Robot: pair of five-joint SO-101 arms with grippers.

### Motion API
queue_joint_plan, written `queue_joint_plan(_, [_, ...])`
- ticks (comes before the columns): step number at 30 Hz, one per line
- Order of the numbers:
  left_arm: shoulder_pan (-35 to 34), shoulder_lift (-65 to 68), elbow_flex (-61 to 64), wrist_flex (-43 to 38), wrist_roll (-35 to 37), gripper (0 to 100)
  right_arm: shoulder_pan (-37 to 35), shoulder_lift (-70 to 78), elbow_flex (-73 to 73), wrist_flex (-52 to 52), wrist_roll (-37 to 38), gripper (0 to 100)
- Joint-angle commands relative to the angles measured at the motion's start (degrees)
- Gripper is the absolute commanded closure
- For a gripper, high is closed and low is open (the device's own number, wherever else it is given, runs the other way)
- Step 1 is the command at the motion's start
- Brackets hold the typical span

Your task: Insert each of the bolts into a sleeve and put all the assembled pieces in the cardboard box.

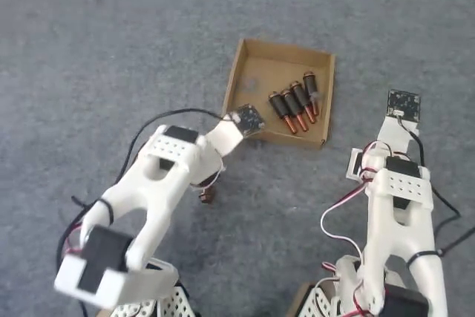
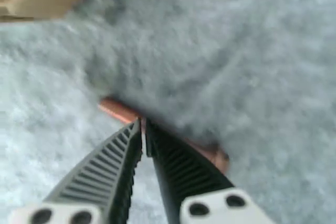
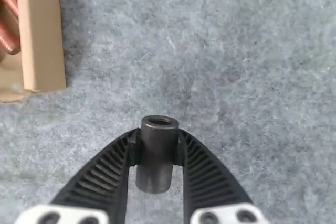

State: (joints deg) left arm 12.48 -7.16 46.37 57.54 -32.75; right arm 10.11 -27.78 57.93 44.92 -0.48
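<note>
A copper bolt (image 2: 210, 153) lies on the grey carpet, and my left gripper (image 2: 143, 125) is shut right over its middle; whether the tips touch it I cannot tell. In the high view a bit of this bolt (image 1: 208, 196) peeks out under the left arm, short of the cardboard box (image 1: 245, 61). My right gripper (image 3: 157, 148) is shut on a black sleeve (image 3: 156, 156), held upright with its open bore facing up, above bare carpet. Several assembled pieces (image 1: 295, 108) lie side by side in the box.
A corner of the box wall (image 3: 39, 30) stands close to the right gripper, with copper bolt ends (image 3: 8, 3) showing inside. The right arm (image 1: 401, 191) stands to the box's right. Grey carpet stretches on all sides; cables trail near both arm bases.
</note>
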Motion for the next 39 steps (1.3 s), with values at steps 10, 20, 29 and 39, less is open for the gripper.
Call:
queue_joint_plan(10, [-0.1, -8.8, 4.5, -0.6, 33.7, 99, -0.7, -2.7, -0.5, -1.0, 0.9, 99.1])
queue_joint_plan(20, [5.9, -9.0, 4.3, -0.9, 41.8, 95, -0.7, -2.7, -0.3, -1.0, 1.0, 99.1])
queue_joint_plan(29, [-4.0, -8.4, 2.0, -1.0, 43.7, 86, -1.6, -2.7, -0.3, -0.9, 1.8, 99.1])
queue_joint_plan(39, [0.1, -7.9, 4.4, -1.1, 43.7, 86, -1.7, -2.7, -0.3, -0.9, 2.5, 99.1])
